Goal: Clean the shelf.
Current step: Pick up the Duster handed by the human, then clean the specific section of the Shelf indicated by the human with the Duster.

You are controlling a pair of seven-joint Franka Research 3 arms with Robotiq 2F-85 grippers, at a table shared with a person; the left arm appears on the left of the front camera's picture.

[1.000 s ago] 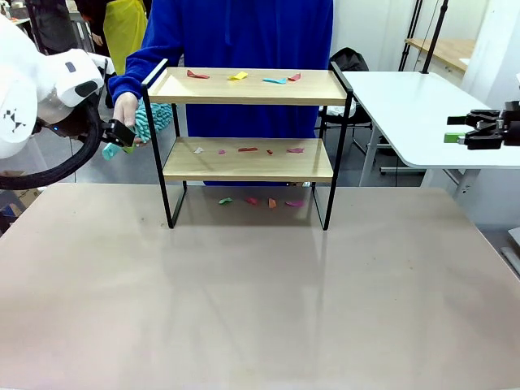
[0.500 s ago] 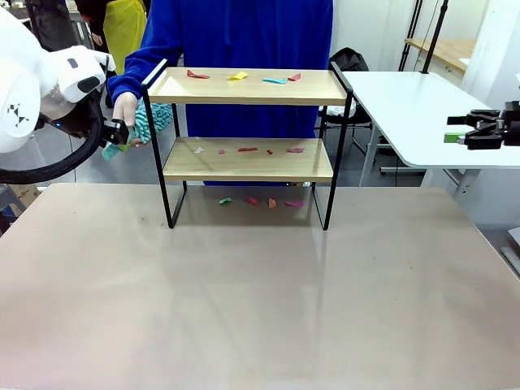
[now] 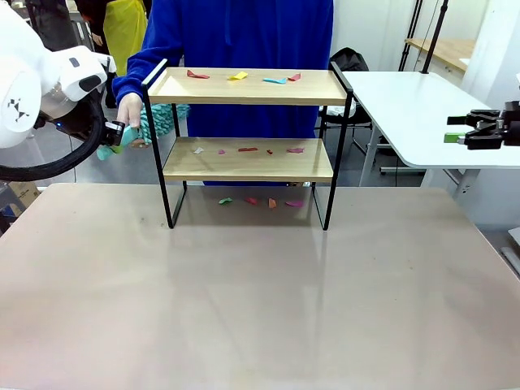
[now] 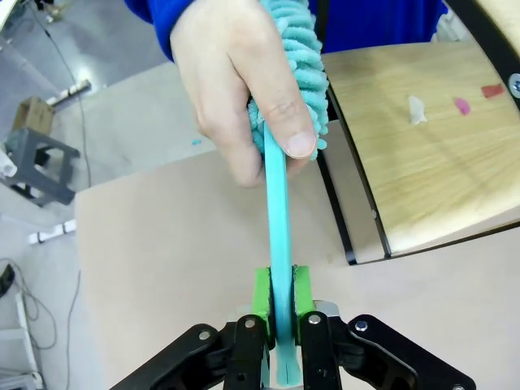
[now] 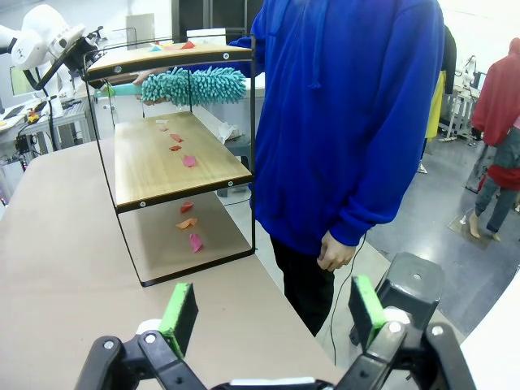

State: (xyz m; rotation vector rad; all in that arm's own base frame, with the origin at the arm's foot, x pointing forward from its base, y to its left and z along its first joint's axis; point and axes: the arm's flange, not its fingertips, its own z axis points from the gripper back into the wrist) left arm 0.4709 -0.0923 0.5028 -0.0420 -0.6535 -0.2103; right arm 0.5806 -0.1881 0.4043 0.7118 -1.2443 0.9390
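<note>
The shelf [image 3: 248, 162] stands mid-table, its two wooden boards strewn with small coloured paper scraps [image 3: 237, 76]; more scraps [image 3: 271, 202] lie on the table beneath it. Left of the shelf, my left gripper [image 3: 115, 136] is shut on the flat teal handle of a fluffy teal duster [image 4: 279, 236], green pads [image 4: 262, 294] pressed on both sides. A person's hand [image 4: 236, 89] still grips the duster just below its head [image 4: 299, 57]. My right gripper [image 3: 475, 130] hangs open and holds nothing far to the right, its fingers [image 5: 180, 315] spread wide.
A person in a blue hoodie [image 3: 244, 32] stands right behind the shelf. A white side table [image 3: 414, 106] sits at the right, under my right gripper. The beige table [image 3: 260, 301] in front of the shelf is bare.
My left gripper has gone from open to shut on the duster handle beside the person's hand. The right arm has not moved.
</note>
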